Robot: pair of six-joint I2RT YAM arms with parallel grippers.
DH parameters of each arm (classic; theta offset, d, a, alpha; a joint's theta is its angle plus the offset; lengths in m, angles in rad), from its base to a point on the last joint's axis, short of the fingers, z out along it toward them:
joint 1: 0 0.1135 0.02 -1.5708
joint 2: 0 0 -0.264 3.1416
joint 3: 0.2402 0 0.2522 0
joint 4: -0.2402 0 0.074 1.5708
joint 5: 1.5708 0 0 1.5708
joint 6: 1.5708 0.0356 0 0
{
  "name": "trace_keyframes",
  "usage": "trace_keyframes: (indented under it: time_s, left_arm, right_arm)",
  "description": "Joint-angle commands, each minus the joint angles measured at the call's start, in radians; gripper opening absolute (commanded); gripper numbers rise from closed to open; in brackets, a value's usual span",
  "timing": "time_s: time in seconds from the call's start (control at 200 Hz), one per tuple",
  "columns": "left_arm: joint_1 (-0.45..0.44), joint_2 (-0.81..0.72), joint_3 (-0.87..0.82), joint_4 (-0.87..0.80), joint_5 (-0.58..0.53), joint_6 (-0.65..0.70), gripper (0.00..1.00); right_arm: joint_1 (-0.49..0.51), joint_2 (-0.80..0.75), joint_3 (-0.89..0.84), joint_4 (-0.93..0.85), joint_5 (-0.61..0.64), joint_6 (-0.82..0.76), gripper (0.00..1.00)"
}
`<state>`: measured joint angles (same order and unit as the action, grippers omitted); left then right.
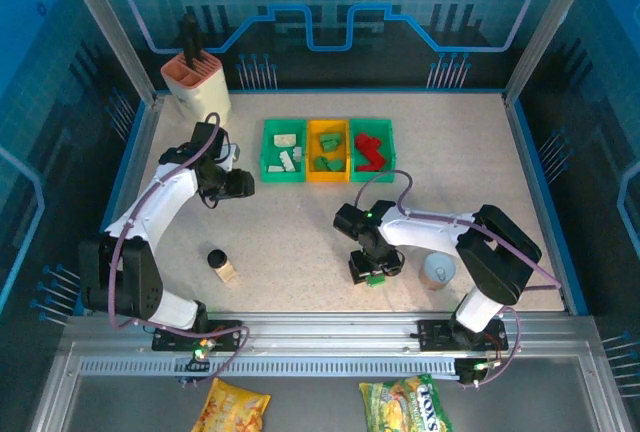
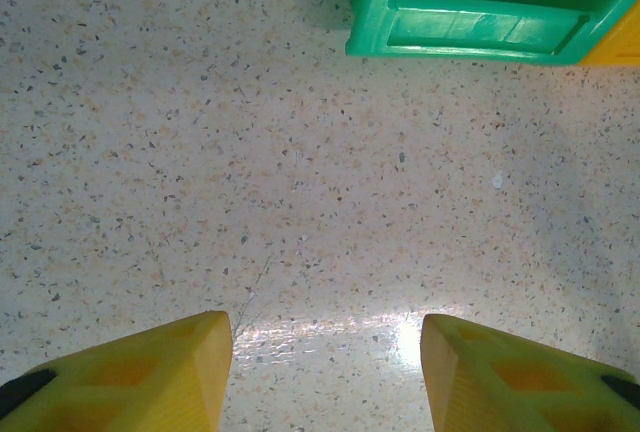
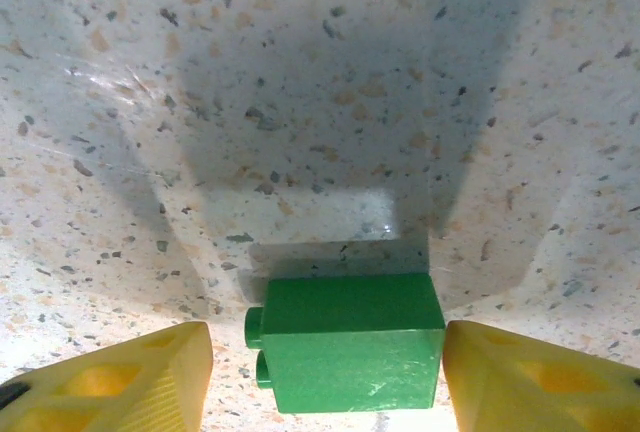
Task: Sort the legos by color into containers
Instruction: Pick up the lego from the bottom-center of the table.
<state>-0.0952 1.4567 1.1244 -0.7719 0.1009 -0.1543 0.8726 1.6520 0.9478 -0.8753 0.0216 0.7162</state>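
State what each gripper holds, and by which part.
Nothing. Left fingers stand empty; right fingers flank the green lego, with a gap at its studs.

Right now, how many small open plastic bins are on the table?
3, in a row toward the far edge: a green rectangular plastic bin on the left, an orange-yellow plastic bin in the middle, another green plastic bin on the right.

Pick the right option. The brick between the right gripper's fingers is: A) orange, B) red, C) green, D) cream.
C: the right wrist view shows a green brick lying between the yellow fingers of the right gripper.
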Motion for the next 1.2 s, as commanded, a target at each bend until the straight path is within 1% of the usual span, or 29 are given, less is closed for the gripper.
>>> trace_keyframes:
  time_s: [0.0, 0.295, 0.715, 1.006, 1.196]
  left_arm:
    - [0.011, -0.001, -0.002, 0.003, -0.007, 0.015, 0.54]
    - [0.011, 0.005, 0.000, 0.002, -0.006, 0.013, 0.54]
    - [0.012, 0.005, 0.001, 0.002, -0.003, 0.013, 0.54]
    - [0.013, 0.002, 0.001, 0.000, -0.003, 0.016, 0.54]
    - [0.014, 0.006, 0.005, 0.002, 0.006, 0.013, 0.53]
  right_arm:
    - [0.019, 0.023, -0.013, -0.004, -0.015, 0.019, 0.62]
    - [0.022, 0.045, -0.013, -0.014, -0.002, 0.018, 0.56]
    - [0.024, 0.023, -0.009, -0.026, 0.015, 0.030, 0.47]
    - [0.024, -0.002, 0.032, -0.050, 0.023, 0.033, 0.46]
    - [0.014, 0.001, 0.106, -0.083, 0.039, 0.010, 0.46]
